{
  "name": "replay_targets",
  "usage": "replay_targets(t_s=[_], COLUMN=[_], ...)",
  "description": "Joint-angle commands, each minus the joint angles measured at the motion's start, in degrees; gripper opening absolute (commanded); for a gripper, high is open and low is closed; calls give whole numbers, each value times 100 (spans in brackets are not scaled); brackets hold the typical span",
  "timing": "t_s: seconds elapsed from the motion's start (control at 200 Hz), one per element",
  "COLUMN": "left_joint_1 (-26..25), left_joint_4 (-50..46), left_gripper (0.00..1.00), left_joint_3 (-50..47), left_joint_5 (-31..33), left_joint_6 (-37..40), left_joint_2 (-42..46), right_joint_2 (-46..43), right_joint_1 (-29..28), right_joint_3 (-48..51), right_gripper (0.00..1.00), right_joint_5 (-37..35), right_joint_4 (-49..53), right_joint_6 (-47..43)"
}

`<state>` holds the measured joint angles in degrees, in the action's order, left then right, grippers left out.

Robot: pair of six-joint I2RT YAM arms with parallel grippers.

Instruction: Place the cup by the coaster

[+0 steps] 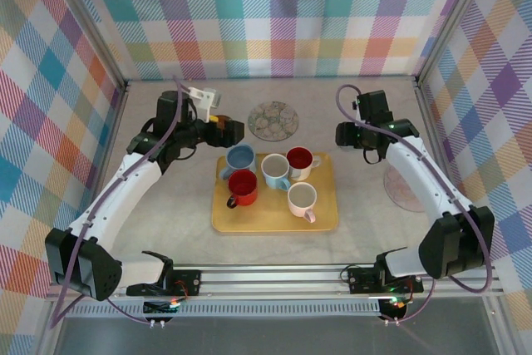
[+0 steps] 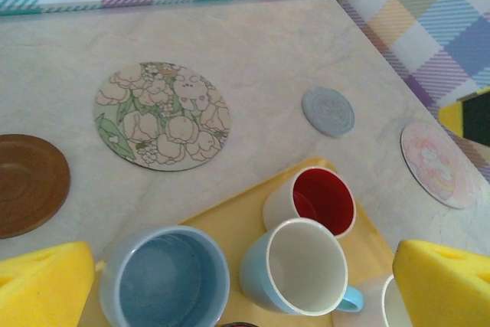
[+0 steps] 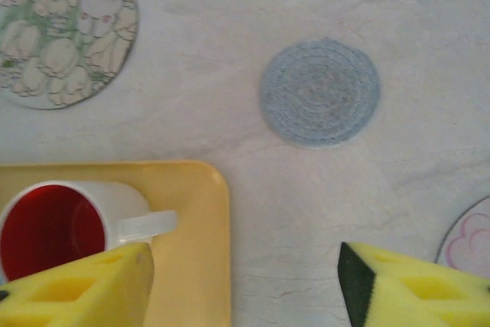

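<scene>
On the pale desk (image 1: 366,106) walled in bright plaid, five cups (image 1: 275,170) sit on the yellow tray (image 1: 326,220) near the floral coaster (image 1: 273,120), the left claw (image 2: 245,285) gaping wide and the right claw (image 3: 245,289) partly open, both holding nothing.

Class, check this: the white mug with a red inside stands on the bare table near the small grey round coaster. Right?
No. The white mug with a red inside stands on the yellow tray, near the small grey round coaster, as the right wrist view shows.
</scene>
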<state>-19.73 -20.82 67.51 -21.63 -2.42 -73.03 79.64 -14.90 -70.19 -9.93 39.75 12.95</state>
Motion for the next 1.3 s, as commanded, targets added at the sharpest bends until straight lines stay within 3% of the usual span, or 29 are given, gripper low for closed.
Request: replay_targets(t_s=[0.0,0.23,0.445,0.59,0.835,0.98,1.295], left_joint_1=[-164,-365,-422,-503,-576,-582,-585], left_joint_4=[237,355,438,438,402,412,414], left_gripper=[100,100,100,100,100,100,100], left_joint_3=[-52,-87,-56,20,96,75,87], left_joint_5=[-110,-322,-571,-571,-581,-269,-202], left_joint_6=[224,233,207,173,94,108,66], left_joint_2=[-85,-372,-612,-809,-1010,-987,-1178], right_joint_2=[215,998,1758,2435,3506,3937,4774], right_joint_1=[171,595,863,977,1083,1138,1081], right_joint_3=[-17,-291,-676,-1073,-1889,-2293,-3008], right_gripper=[58,43,22,0,0,0,0], right_joint_5=[-76,90,198,263,-98,-237,587], right_joint_4=[22,27,17,50,166,272,657], right_joint_6=[113,217,82,84,165,151,308])
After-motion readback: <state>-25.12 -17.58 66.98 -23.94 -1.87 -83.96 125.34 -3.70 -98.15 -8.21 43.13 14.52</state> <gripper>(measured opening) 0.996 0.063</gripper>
